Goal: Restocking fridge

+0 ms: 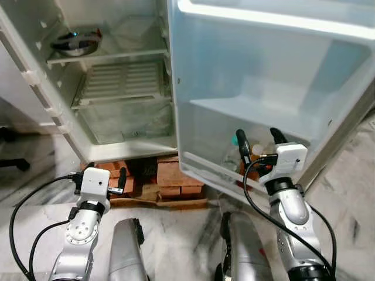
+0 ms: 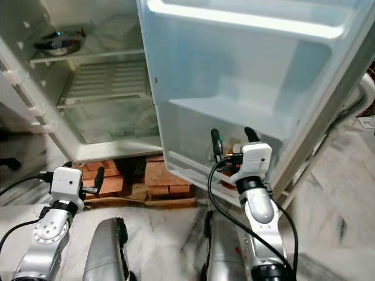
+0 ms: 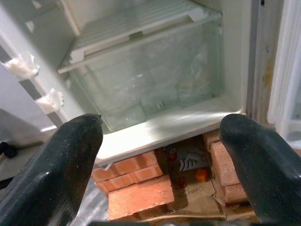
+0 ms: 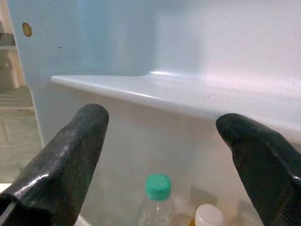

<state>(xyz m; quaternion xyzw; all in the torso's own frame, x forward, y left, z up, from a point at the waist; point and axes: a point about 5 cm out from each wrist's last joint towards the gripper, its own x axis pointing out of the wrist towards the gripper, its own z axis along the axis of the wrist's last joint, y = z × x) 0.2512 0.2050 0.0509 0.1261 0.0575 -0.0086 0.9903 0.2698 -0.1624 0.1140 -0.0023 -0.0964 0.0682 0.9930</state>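
Right pincer (image 1: 258, 138) is raised at the open fridge door (image 1: 263, 76), its 2 fingers spread and released, holding nothing, just above the green-capped bottle (image 4: 157, 197) and white-capped bottle (image 4: 208, 215) standing in the door's bottom rack. Left pincer (image 1: 105, 174) sits low before the fridge base, released, aimed toward the clear crisper drawer (image 3: 150, 80) and bricks (image 3: 136, 188) beneath.

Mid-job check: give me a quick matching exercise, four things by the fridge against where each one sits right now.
Things:
1. steel bowl
2. green-capped bottle
3. bricks
4. clear drawer

Places:
A. under the fridge, on the floor
B. bottom door shelf, in front of the right gripper
C. upper shelf inside the fridge
D. lowest part of the fridge, under the slatted shelf

Pairs: 1-C, 2-B, 3-A, 4-D
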